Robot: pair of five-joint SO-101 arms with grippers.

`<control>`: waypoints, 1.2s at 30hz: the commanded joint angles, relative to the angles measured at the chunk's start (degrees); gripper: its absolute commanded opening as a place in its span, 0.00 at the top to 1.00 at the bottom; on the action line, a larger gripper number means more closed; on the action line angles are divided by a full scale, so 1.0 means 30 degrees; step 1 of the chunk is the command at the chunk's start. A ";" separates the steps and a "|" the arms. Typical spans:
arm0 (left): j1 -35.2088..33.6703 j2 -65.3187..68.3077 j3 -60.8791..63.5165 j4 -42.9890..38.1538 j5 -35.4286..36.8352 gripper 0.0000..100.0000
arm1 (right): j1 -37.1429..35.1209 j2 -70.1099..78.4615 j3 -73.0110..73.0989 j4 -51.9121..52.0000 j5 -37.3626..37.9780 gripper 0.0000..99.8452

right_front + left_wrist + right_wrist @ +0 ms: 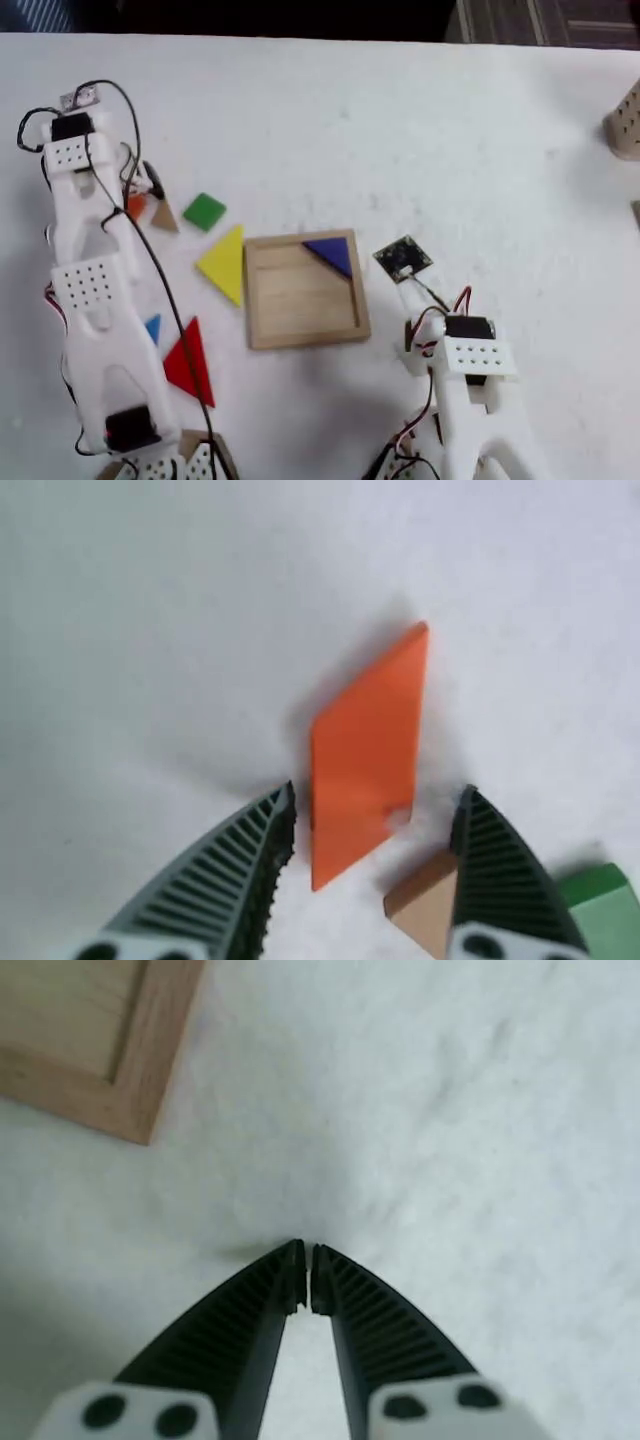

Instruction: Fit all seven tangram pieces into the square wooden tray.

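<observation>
My left gripper [376, 798] is open, low over the table, with its fingers on either side of an orange parallelogram [365, 755] that lies flat. A tan triangle [425, 905] and a green square [600, 900] lie just beside it. In the high view the orange piece [135, 206], tan triangle [164, 216], green square [204, 211], yellow triangle [224, 263], small blue triangle [152, 327] and red triangle [189, 360] lie left of the wooden tray [262, 330]. A dark blue triangle [332, 253] sits in the tray's far right corner. My right gripper [307, 1255] is shut and holds nothing, just off a tray corner [120, 1090].
The left arm [90, 290] and its cable stretch along the table's left side, beside the loose pieces. The right arm [465, 365] stands right of the tray. A perforated wooden object [625, 125] sits at the far right edge.
</observation>
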State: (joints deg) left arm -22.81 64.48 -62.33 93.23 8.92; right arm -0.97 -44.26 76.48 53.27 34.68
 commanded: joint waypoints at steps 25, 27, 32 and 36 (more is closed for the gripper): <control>-0.0894 -0.0308 0.0703 -0.1582 0.4454 0.96 | -0.0249 -0.0689 -0.0088 -0.0278 0.0205 0.98; -0.0894 -0.0308 0.0703 -0.1553 0.4454 0.97 | -0.0249 -0.0689 -0.0088 -0.0278 0.0205 0.98; -0.0806 -0.0366 -0.0293 -0.0117 0.4454 0.98 | -0.0249 -0.0689 -0.0088 -0.0278 0.0205 0.98; -0.0308 -0.0337 -0.3897 0.3253 0.4454 0.98 | -0.0249 -0.0689 -0.0088 -0.0278 0.0205 0.98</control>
State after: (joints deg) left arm -24.04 64.48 -64.35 93.93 22.02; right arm -0.97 -44.26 76.48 53.27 34.68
